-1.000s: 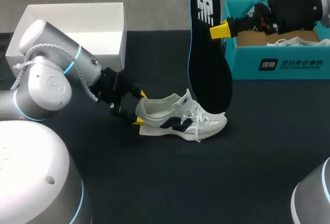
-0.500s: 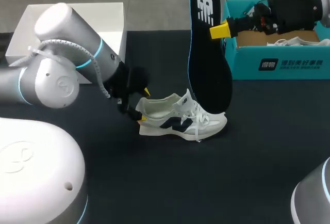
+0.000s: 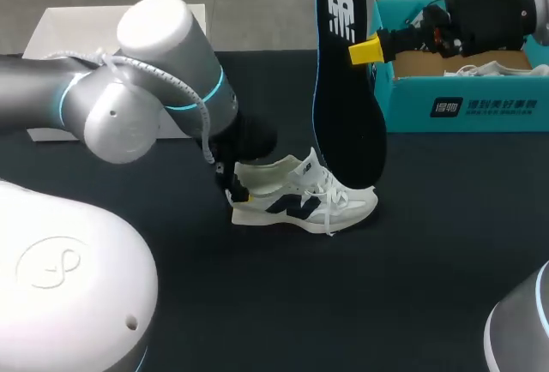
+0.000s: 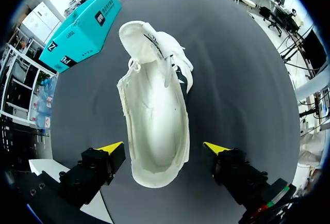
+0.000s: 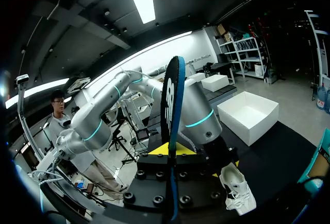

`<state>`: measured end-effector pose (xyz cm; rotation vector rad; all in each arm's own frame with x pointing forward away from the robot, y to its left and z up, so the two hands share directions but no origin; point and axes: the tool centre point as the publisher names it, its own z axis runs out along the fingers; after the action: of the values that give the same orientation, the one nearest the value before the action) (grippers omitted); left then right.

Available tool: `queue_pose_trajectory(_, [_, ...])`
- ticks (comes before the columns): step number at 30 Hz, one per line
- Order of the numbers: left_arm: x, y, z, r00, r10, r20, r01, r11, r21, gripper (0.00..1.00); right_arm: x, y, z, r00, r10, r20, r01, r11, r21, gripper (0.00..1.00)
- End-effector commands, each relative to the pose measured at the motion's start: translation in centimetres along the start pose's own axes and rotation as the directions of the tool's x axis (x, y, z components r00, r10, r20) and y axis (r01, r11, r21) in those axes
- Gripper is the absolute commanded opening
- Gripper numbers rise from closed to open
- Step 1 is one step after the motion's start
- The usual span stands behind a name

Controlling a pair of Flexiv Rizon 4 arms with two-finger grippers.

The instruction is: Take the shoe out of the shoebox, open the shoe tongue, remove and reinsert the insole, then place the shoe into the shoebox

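At frame centre, the shoe looks light and soft, so its firmer heel seems the best hold. The left end effector gapes wide and empty; the right end effector pinches the insole.

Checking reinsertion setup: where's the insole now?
Head view, right of centre: the insole stands upright in the right gripper, its lower end by the toe of the shoe.

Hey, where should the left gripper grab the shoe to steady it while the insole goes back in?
Grip the heel, coming from above. The shoe sits upright, heel end between the open fingers of the left gripper, and pinching its side walls there leaves the opening free for the insole.
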<state>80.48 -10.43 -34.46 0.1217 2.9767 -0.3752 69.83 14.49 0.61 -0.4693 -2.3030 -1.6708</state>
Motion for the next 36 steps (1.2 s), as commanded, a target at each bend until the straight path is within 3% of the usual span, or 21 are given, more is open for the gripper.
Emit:
queue_pose_trajectory(1, [0.0, -0.5, -0.4, 1.000, -0.008, -0.004, 0.008, 0.992, -0.123, 1.00, -0.1, 0.1, 0.2, 1.000, 0.001, 0.000, -0.001, 1.000, 0.003, 0.00])
queue_pose_trajectory(9, [-0.3, 0.0, -2.0, 0.999, -0.027, 0.018, 0.030, 0.983, -0.180, 1.00, -0.1, 0.1, 0.2, 1.000, 0.001, 0.000, -0.001, 1.000, 0.003, 0.00])
queue_pose_trajectory(36, [-0.7, 1.3, -1.8, 0.999, -0.053, -0.007, 0.050, 0.972, -0.228, 1.00, -0.1, 0.1, 0.2, 1.000, 0.001, 0.000, -0.001, 1.000, 0.003, 0.00])
